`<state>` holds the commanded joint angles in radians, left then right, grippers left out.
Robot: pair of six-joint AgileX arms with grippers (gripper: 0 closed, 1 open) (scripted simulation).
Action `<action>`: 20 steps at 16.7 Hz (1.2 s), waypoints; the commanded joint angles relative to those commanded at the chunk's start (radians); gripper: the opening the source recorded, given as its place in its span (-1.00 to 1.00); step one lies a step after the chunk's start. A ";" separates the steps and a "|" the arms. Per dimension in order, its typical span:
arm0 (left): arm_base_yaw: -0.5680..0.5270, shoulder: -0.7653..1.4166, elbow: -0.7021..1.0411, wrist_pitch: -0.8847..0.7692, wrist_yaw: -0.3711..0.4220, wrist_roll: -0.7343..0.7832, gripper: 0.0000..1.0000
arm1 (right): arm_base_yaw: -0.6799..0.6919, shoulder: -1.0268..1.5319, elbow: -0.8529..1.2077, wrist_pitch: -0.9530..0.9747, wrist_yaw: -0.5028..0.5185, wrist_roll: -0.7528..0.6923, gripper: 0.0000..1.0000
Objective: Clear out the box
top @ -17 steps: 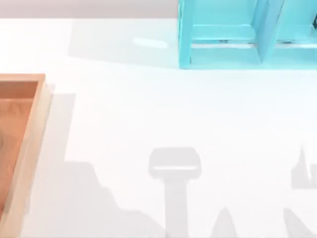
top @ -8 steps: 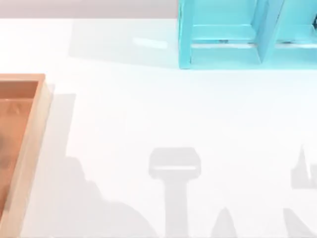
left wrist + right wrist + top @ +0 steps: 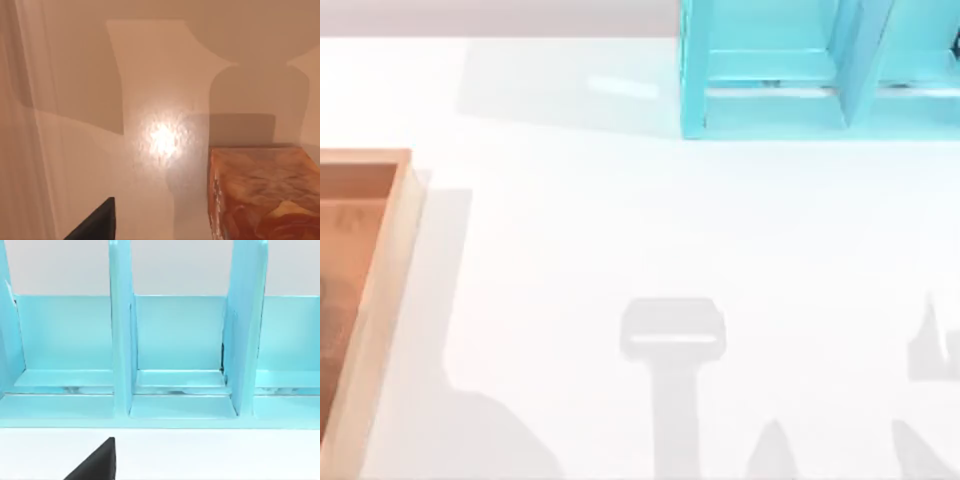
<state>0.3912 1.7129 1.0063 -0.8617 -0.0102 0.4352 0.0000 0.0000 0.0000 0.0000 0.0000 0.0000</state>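
Box (image 3: 380,300) at left edge of white surface (image 3: 620,230); turquoise frame (image 3: 770,100) at far right. Orange-brown block (image 3: 260,195) on box floor under left gripper (image 3: 95,225). Gripper opening: cannot tell, either arm.

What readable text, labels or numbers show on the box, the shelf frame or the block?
None readable.
Box: bare wood, no lettering.
Turquoise shelf frame: plain painted panels, no labels.
Orange-brown marbled block inside the box: mottled pattern, no words or numbers.

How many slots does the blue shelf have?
3 in the right wrist view of the blue shelf: one each side, one in the middle. More may be hidden past the edges.
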 joint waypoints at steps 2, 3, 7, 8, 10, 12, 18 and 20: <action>-0.001 0.008 -0.038 0.046 0.000 0.000 1.00 | 0.000 0.000 0.000 0.000 0.000 0.000 1.00; -0.001 0.014 -0.050 0.064 0.000 0.000 1.00 | 0.000 0.000 0.000 0.000 0.000 0.000 1.00; -0.001 0.018 -0.058 0.077 0.000 -0.001 1.00 | 0.000 0.000 0.000 0.000 0.000 0.000 1.00; -0.001 0.018 -0.058 0.077 0.000 -0.001 1.00 | 0.000 0.000 0.000 0.000 0.000 0.000 1.00; -0.001 0.018 -0.058 0.077 0.000 -0.001 0.70 | 0.000 0.000 0.000 0.000 0.000 0.000 1.00; -0.001 0.018 -0.058 0.077 0.000 -0.001 0.40 | 0.000 0.000 0.000 0.000 0.000 0.000 1.00; -0.001 0.018 -0.058 0.077 0.000 -0.001 -0.51 | 0.000 0.000 0.000 0.000 0.000 0.000 1.00; -0.001 0.018 -0.058 0.077 0.000 -0.001 -0.81 | 0.000 0.000 0.000 0.000 0.000 0.000 1.00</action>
<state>0.3902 1.7304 0.9485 -0.7850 -0.0101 0.4347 0.0000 0.0000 0.0000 0.0000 0.0000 0.0000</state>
